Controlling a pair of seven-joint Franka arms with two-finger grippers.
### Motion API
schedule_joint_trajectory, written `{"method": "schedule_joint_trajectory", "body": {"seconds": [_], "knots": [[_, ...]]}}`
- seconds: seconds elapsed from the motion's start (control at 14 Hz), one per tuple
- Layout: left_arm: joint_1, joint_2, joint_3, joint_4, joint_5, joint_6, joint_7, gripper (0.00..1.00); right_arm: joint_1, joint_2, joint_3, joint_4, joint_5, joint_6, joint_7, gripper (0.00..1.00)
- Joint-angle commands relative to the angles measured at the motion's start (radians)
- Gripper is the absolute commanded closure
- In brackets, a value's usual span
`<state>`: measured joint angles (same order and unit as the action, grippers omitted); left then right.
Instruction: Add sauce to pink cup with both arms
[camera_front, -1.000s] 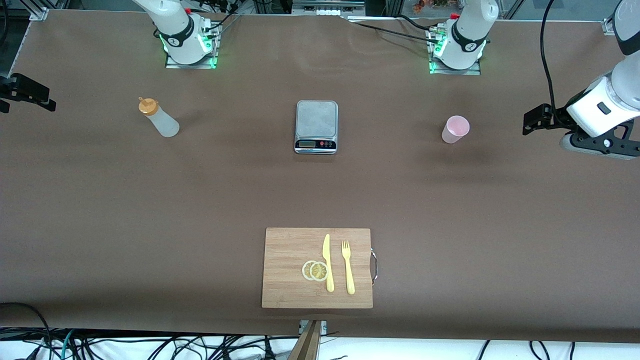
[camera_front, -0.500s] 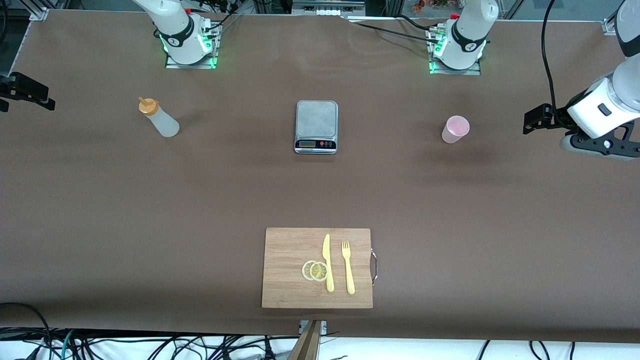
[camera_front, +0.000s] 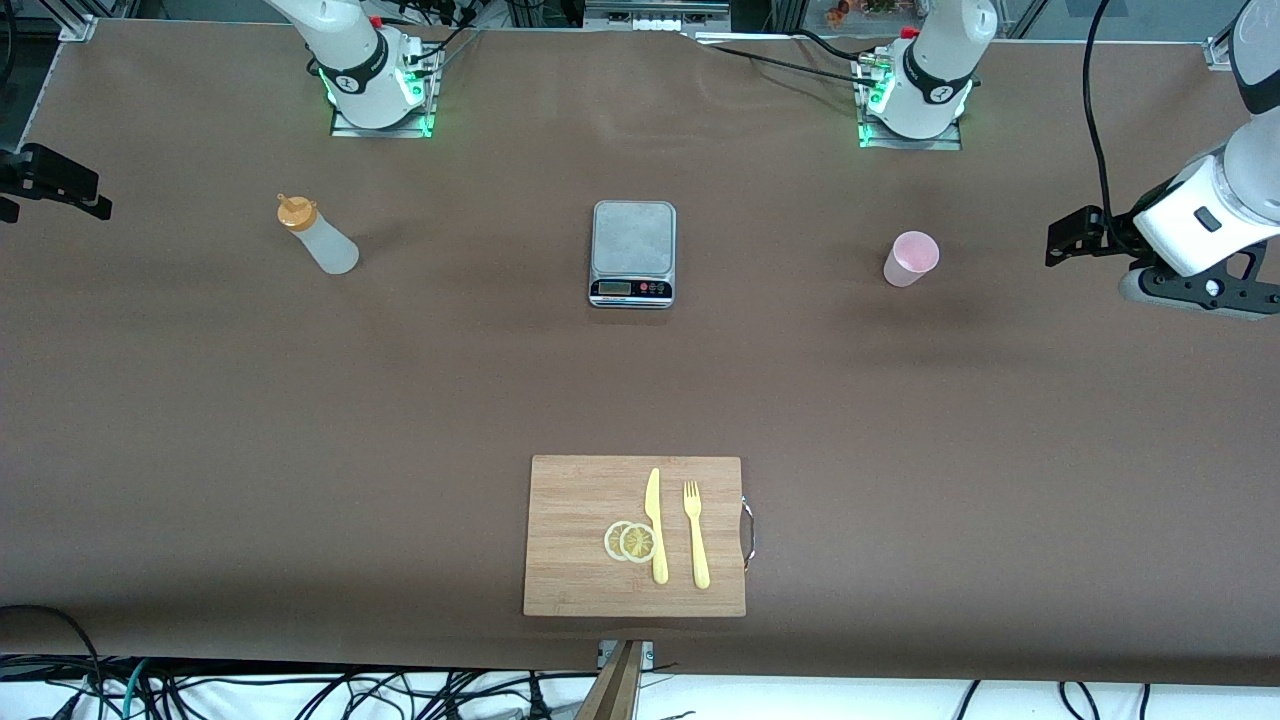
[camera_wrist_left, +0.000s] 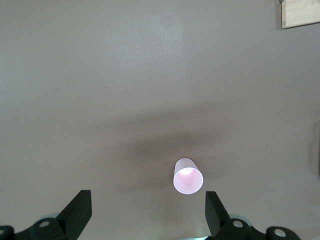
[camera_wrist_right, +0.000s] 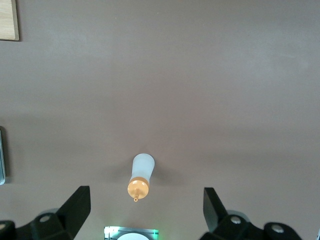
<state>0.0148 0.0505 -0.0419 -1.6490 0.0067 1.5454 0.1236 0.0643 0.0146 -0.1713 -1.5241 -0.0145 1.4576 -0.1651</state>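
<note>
High over the table, the left claw gapes wide above the pink cup; the right claw gapes likewise above the squeeze bottle of sauce. Both stand upright, well apart. Cup: probably light, tippable, gripped mid-wall; bottle: likely soft, gripped around its body.

One bottle, cup, scale, board, knife, fork; two lemon slices.

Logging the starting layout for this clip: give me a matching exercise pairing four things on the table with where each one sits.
Things:
1. translucent squeeze bottle with orange cap
2. pale pink plastic cup
3. steel kitchen scale
4. yellow plastic knife

Places:
A. toward the left arm's end
B. on the wooden cutting board
C. toward the right arm's end
D. mid-table, between bottle and cup

Pairs: 1-C, 2-A, 3-D, 4-B
</note>
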Motion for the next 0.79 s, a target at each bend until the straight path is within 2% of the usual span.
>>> {"method": "schedule_joint_trajectory", "body": {"seconds": [0.0, 0.71], "knots": [[0.002, 0.003, -0.006, 0.017, 0.013, -0.030, 0.005, 0.00, 0.003, -0.010, -0.004, 0.012, 0.004, -0.020, -0.013, 0.00], [0.004, -0.017, -0.006, -0.011, 0.012, -0.051, 0.016, 0.00, 0.002, -0.010, -0.008, 0.012, 0.004, -0.022, -0.013, 0.00]]}}
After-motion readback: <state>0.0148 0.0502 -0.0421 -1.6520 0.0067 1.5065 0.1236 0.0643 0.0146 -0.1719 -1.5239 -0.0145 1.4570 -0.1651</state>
